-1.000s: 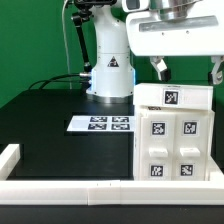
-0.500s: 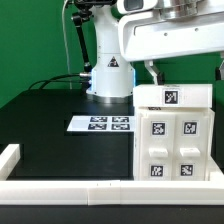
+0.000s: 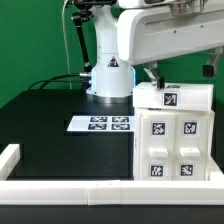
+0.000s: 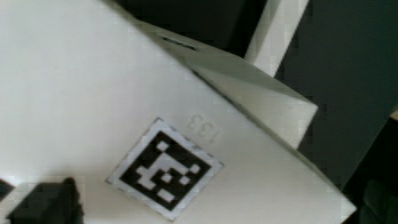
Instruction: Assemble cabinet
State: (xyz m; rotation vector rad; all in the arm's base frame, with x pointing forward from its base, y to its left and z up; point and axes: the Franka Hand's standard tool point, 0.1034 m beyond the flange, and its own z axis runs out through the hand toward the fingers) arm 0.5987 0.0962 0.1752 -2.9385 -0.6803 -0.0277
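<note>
White plastic cabinet (image 3: 174, 137), boxy, smooth, square-tagged, directly below gripper (image 3: 180, 74); fingers straddling its top edge, jaws spread apart

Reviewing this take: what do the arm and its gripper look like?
The arm is glossy white with rounded segments, a dark logo mark on its base and black cables down its side. The white, boxy hand carries the gripper, whose fingers are thin and dark.

Marker board (image 3: 101, 123) lies flat on black table (image 3: 50, 110); white border rail (image 3: 60, 186) apparently edges it
</note>
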